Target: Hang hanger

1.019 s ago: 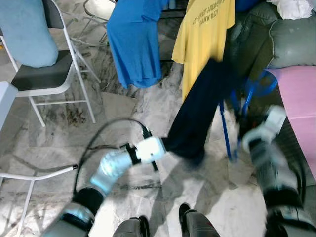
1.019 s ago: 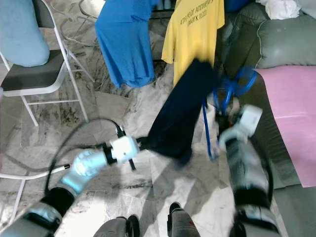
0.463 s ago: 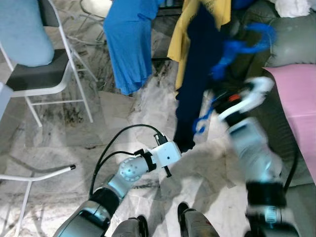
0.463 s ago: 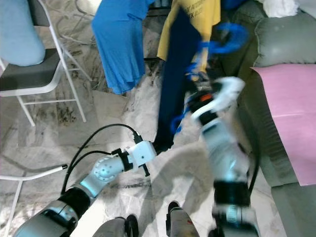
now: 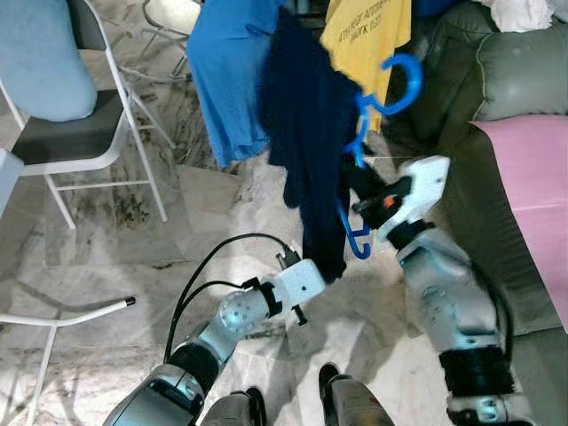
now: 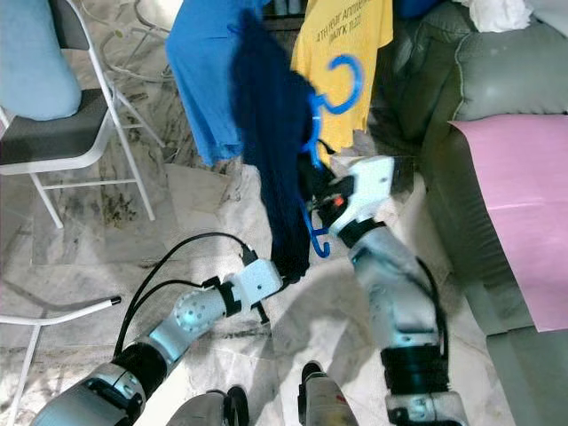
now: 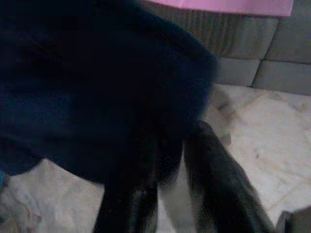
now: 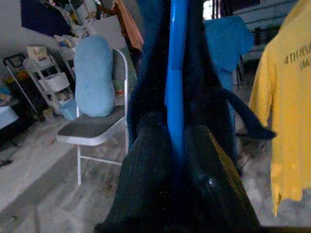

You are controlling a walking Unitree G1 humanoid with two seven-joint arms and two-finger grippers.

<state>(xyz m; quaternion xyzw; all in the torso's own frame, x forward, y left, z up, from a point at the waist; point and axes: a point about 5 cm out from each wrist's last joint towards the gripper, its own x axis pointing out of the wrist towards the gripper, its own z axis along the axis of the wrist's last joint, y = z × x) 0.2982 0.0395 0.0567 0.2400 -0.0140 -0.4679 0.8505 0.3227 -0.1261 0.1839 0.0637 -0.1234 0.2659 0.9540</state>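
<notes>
Folding chair (image 5: 84, 133): white frame, dark seat, placed at the far left on the marble floor (image 5: 115, 240); a pale blue cushion (image 5: 44, 58) is rested against its back.

Blue shirt (image 5: 226, 80): hung left of centre, reaching down toward the floor.

Left gripper (image 5: 330, 273): extended low from the silver left arm, with a black cable looped behind the wrist. Its tip is met by the lower hem of the navy garment (image 5: 306, 142); in the left wrist view the two black fingers (image 7: 218, 189) are seen slightly parted, with dark cloth lying over and between them, but whether the hem is actually pinched cannot be told.

Navy garment: draped on the blue hanger (image 5: 359, 151) and held raised in the centre, in front of the blue shirt and beside the yellow shirt (image 5: 368, 40).

Blue hanger: carried upright, its hook at the top, overlapping the yellow shirt's lower edge.

Right gripper (image 5: 366, 191): raised at centre right, its fingers (image 8: 146, 184) clenched on the hanger's blue bar, as shown in the right wrist view.

Grey sofa (image 5: 515, 71): set at the right, with a pink cover (image 5: 532, 195) laid on it.
</notes>
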